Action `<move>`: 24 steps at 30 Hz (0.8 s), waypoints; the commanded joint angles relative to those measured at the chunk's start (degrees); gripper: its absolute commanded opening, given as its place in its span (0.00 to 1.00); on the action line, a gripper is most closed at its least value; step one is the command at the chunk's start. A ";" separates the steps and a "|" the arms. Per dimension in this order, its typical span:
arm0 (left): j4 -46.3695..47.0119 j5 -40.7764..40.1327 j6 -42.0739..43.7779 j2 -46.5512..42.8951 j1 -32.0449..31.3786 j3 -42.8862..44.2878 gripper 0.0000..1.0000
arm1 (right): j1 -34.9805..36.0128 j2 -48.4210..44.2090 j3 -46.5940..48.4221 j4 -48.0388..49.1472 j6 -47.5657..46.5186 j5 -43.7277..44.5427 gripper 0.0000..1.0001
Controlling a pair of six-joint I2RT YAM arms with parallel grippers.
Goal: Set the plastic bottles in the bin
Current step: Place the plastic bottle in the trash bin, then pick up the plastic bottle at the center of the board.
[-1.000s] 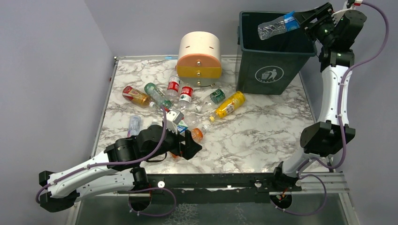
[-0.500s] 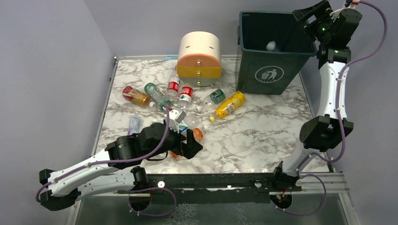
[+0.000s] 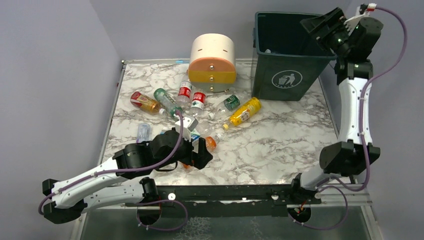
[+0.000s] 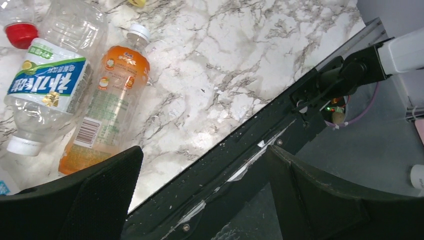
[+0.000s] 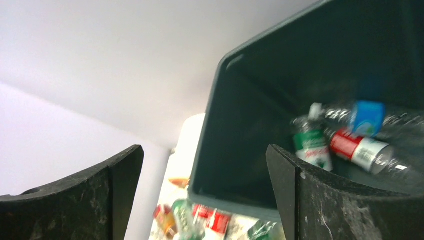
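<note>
Now we hold our right gripper (image 3: 322, 25) wide and empty above the bin (image 3: 287, 77), where several bottles (image 5: 350, 145) already lie. Our left gripper (image 3: 201, 154), spread just as wide, hovers low beside the orange bottle (image 4: 107, 100), probably our next pick.

Left arm (image 3: 95, 182) and right arm (image 3: 352, 100) matched: white link shells, black joint housings, a purple cable (image 3: 176, 132) run along each. Left pincer (image 3: 204, 154) and right pincer (image 3: 320, 22) were matte black, fingers broad and curved, grainy faces. Bases sat on a black rail (image 3: 230, 191) at the desk's (image 3: 280, 145) near edge, silver screw heads showing. White plug (image 3: 369, 7) topped the right arm.
</note>
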 commanded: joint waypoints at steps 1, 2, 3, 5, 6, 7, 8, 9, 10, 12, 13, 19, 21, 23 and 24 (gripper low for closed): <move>-2.22 -5.34 -0.32 0.81 -0.03 1.37 0.99 | 5.40 -8.59 -8.89 1.06 -0.55 -5.06 0.96; -2.38 -5.99 -0.32 1.39 -0.06 1.11 0.99 | 6.76 -10.26 -11.77 1.34 -0.71 -5.73 0.96; -2.45 -6.38 -0.36 1.99 -0.02 0.67 0.99 | 8.20 -11.92 -14.52 1.31 -0.83 -6.15 0.96; -2.46 -6.75 -0.32 3.67 -0.01 -0.33 0.99 | 10.86 -15.27 -20.18 1.57 -1.05 -7.52 0.96; -2.46 -7.10 -0.28 4.52 -0.03 -1.04 0.99 | 11.91 -17.13 -23.02 1.41 -1.16 -7.75 0.96; -2.27 -7.57 -0.21 5.43 0.01 -1.67 0.99 | 12.72 -18.86 -25.54 1.25 -1.32 -8.22 0.96; -2.08 -8.31 -0.19 6.28 -0.03 -2.31 0.99 | 13.11 -21.25 -27.86 0.76 -1.65 -8.74 0.96; -1.98 -9.13 -0.25 7.09 0.03 -2.88 0.99 | 13.27 -22.88 -29.63 -0.20 -2.10 -9.17 0.96; -1.71 -10.02 -0.35 7.96 -0.01 -3.54 0.99 | 13.28 -24.19 -30.96 -1.79 -2.92 -9.58 0.96; -0.95 -11.74 -0.12 9.92 -0.03 -3.96 0.99 | 13.30 -26.93 -32.86 -5.65 -5.10 -10.12 0.96; -0.64 -12.71 0.04 11.08 -0.04 -3.89 0.99 | 13.28 -28.20 -33.92 -7.31 -5.80 -10.73 0.96; 4.42 -13.48 1.23 17.86 2.95 -4.84 0.99 | 13.31 -34.78 -41.11 -9.96 -6.83 -12.69 0.96; 6.63 -12.79 1.67 19.34 4.18 -6.06 0.99 | 13.30 -35.67 -43.10 -9.87 -6.67 -13.30 0.96; 8.72 -12.20 2.29 20.28 5.32 -7.45 0.99 | 13.30 -36.15 -44.45 -9.68 -6.45 -13.75 0.96; 9.61 -11.80 2.58 20.81 6.38 -8.08 0.99 | 13.28 -36.37 -44.99 -9.49 -6.34 -14.03 0.96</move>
